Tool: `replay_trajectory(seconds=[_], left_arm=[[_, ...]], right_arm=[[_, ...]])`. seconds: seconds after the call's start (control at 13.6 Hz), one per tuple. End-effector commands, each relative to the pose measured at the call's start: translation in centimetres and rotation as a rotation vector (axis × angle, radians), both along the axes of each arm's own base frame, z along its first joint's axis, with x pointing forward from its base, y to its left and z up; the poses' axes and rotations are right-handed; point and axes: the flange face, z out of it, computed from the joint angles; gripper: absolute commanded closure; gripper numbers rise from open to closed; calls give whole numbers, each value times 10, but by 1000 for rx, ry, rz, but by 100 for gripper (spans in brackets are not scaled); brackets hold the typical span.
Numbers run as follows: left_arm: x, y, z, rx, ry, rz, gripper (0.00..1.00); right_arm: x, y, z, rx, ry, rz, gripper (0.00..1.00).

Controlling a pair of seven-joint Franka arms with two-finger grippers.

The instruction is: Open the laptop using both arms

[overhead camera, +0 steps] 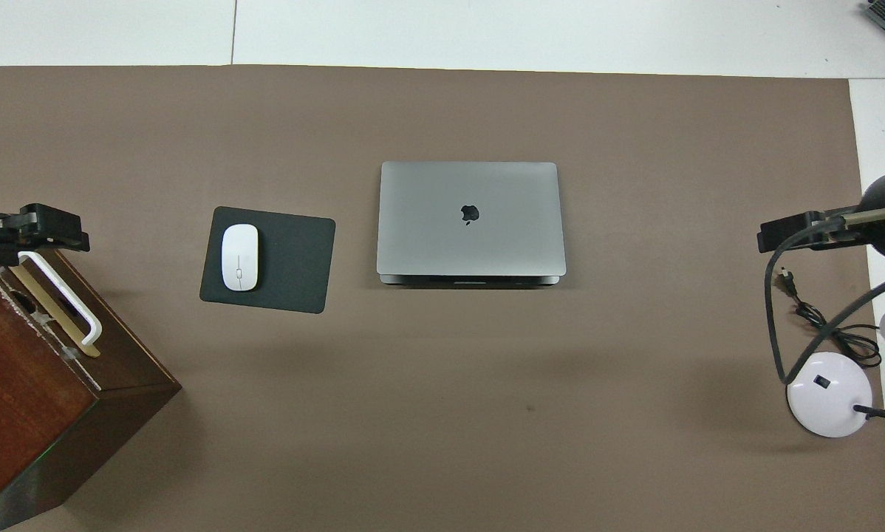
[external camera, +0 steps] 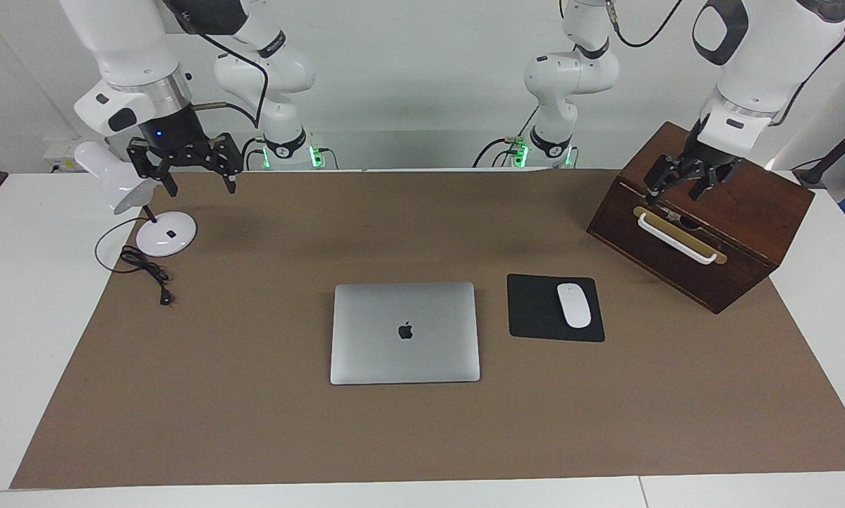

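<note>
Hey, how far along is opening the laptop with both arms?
Nothing looks done: the laptop lies shut and flat on the brown mat, beside the mouse pad. Neither arm is at it: the left end effector hangs over the wooden box, the right end effector, fingers apart, over the mat near the desk lamp. Left: reach, steady the base, lift the lid.
</note>
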Motion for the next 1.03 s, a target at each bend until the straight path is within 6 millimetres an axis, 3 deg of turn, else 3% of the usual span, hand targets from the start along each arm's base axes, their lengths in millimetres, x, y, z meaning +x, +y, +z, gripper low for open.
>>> replay_trajectory(seconds=[0.0, 0.07, 0.29, 0.66, 0.96], left_arm=[[-3, -17, -10, -13, 3, 125, 77], [-5, -22, -15, -14, 19, 191, 100], [-15, -33, -22, -87, 54, 339, 100], [-35, -52, -55, -220, 91, 659, 100], [-29, -69, -75, -372, 133, 910, 100]], right_arm=[[-3, -4, 3, 10, -13, 20, 0], [-3, -3, 3, 9, -13, 22, 0], [-4, -1, 4, 9, -14, 27, 0], [-4, 9, 4, 6, -20, 53, 0], [-3, 18, 5, -4, -34, 171, 0]])
